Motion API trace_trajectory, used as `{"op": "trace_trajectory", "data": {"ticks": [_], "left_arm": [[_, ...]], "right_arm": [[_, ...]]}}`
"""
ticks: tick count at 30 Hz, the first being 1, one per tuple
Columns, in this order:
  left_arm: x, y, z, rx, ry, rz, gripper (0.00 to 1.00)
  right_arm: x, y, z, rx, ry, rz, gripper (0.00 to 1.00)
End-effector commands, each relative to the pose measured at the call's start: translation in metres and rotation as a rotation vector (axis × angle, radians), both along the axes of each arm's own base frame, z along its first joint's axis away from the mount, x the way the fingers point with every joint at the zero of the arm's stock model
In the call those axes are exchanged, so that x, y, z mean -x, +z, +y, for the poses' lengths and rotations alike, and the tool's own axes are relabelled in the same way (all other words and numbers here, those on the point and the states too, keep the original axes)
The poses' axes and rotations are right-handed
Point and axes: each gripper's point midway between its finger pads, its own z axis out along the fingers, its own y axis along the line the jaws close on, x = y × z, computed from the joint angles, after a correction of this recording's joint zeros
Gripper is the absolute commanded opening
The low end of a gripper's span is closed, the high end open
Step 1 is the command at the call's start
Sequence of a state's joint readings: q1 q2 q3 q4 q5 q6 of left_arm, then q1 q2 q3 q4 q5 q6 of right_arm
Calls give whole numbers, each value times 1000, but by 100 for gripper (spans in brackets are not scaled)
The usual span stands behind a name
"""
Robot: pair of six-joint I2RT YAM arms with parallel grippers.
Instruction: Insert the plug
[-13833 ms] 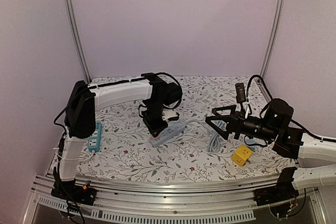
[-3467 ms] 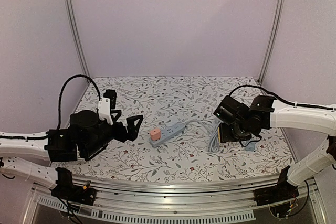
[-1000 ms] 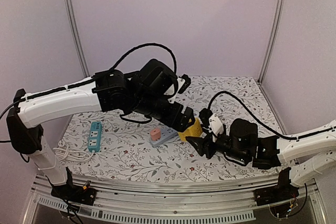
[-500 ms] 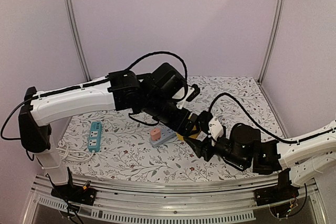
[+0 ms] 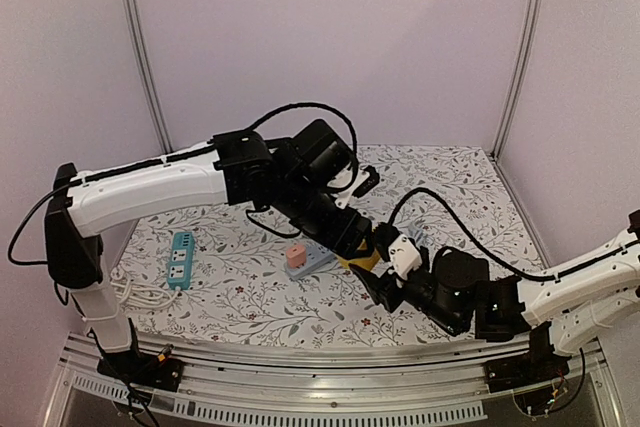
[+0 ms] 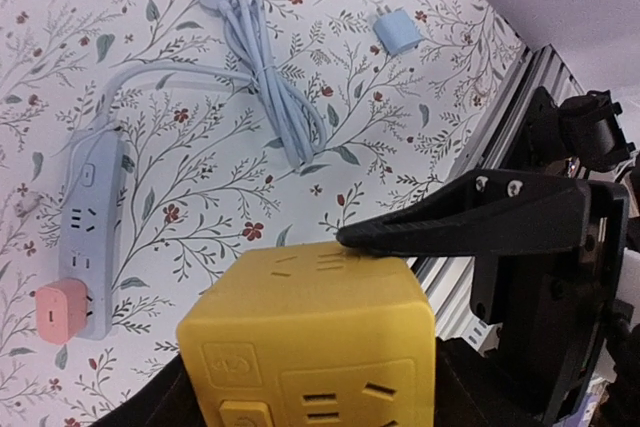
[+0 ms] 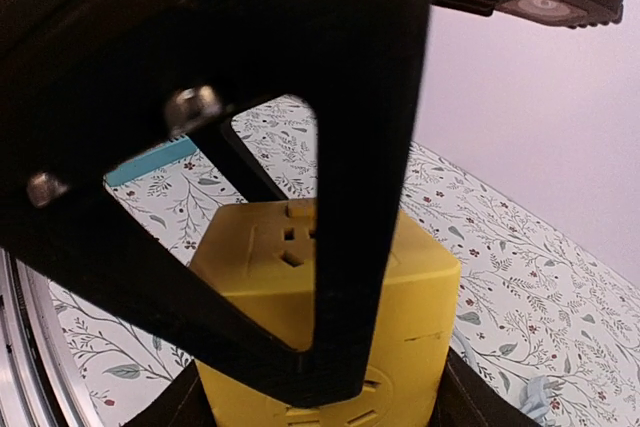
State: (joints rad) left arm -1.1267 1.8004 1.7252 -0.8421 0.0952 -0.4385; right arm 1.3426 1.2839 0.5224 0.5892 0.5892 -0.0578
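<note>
While spread cube-wide, right gripper clamps yellow socket cube (image 6: 310, 347).

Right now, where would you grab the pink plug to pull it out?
Probably from straight above, fingers pinching the pink plug by two opposite side faces: it stands seated in the end socket of the flat-lying grey power strip.
</note>
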Motion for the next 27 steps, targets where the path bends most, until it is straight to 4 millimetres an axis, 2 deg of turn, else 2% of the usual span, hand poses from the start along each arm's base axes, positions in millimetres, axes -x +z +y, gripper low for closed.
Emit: {"op": "trace_trajectory", "data": {"ticks": [1, 6, 12, 17, 20, 24, 26, 27], "left_arm": [[7, -6, -3, -6, -45, 79, 68], [6, -7, -2, -8, -52, 96, 69], [8, -13, -4, -11, -68, 118, 69], [7, -17, -3, -23, -69, 118, 63], [9, -19, -5, -18, -78, 131, 49], [9, -21, -7, -19, -84, 132, 18], [8, -20, -8, -19, -84, 128, 3], [7, -20, -7, -22, -83, 124, 0]], "right_arm": [[-3, 4, 3, 16, -55, -67, 17], [-5, -2, 4, 43, -70, -89, 16], [-1, 1, 4, 35, -66, -104, 15], [-2, 4, 1, 23, -83, -117, 14], [-2, 6, -3, 8, -89, -120, 14], [-2, 10, -8, -16, -96, -123, 22], [-2, 13, -12, -31, -100, -124, 33], [-2, 15, -13, -40, -104, -125, 41]]}}
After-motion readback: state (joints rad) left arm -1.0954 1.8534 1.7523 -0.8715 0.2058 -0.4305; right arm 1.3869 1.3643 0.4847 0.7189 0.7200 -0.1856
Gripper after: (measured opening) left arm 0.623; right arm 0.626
